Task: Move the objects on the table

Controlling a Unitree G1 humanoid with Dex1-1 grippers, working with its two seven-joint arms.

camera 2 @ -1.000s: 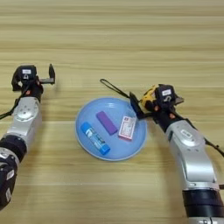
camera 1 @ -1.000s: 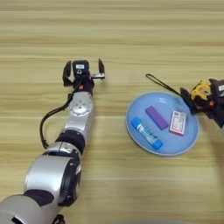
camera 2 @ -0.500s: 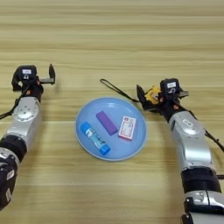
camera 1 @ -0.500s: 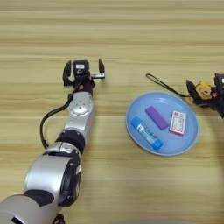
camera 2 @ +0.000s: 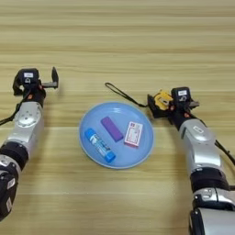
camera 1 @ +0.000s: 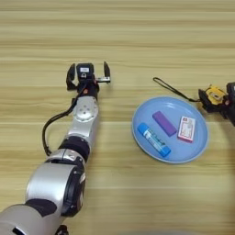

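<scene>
The yellow-and-black tape measure [camera 2: 161, 99] sits just right of the blue plate [camera 2: 89, 123], between the fingers of my right gripper [camera 2: 168, 103], which is open. Its black wrist strap [camera 2: 123, 95] trails up and to the left across the table [camera 2: 117, 41], past the plate's rim. The flat purple block [camera 2: 112, 128] lies inside the plate, near its middle. My left gripper [camera 1: 88, 73] hovers over the wood far left of the plate, open and holding nothing.
The plate also holds a blue glue stick [camera 2: 99, 145] at its left and a small red-and-white box [camera 2: 133, 134] at its right. A black cable [camera 1: 53, 131] loops beside my left forearm.
My right gripper has turned slightly and edged off the plate's right rim. The strap's far end and the left arm have stayed put.
</scene>
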